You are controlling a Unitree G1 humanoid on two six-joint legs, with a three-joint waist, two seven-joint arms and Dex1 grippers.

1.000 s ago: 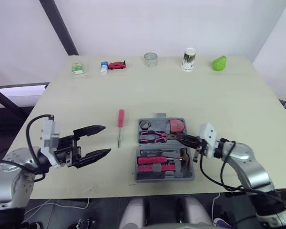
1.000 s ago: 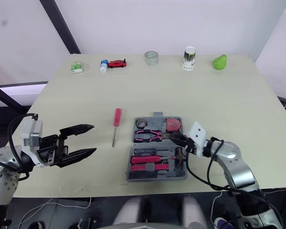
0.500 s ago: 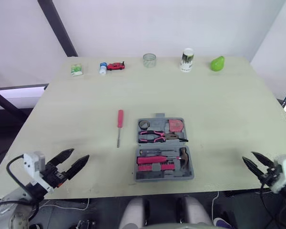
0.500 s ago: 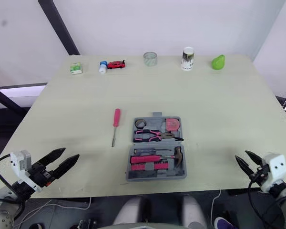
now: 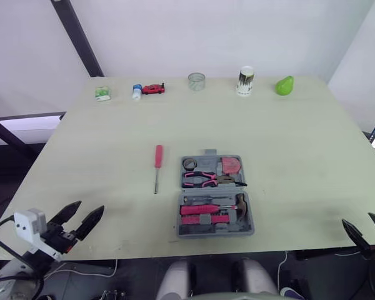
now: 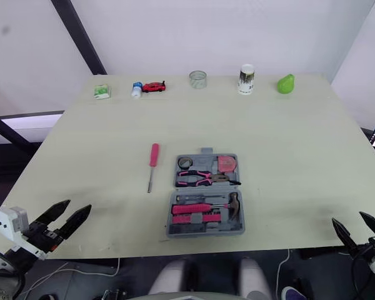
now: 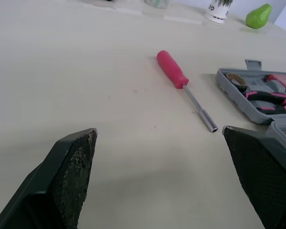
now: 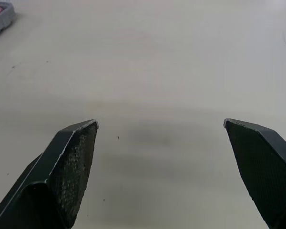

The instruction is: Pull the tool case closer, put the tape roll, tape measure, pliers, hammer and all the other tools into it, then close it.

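1. Your left gripper hangs at the table's near left corner. Its two black fingers are spread wide and hold nothing.
2. Your right gripper sits off the near right corner. It is likewise spread and empty, with bare table ahead of it.
3. The tool case lies open and flat between the two grippers, close to the near edge and well apart from both.
4. In its far half you see the tape roll, the tape measure and the pliers. The hammer is in the near half, beside pink-handled tools.
5. The screwdriver lies on the table just left of the case, not touching it. Its red handle points away from you.
6. Along the far edge stand a red toy car, a clear cup and a green pear-shaped object.
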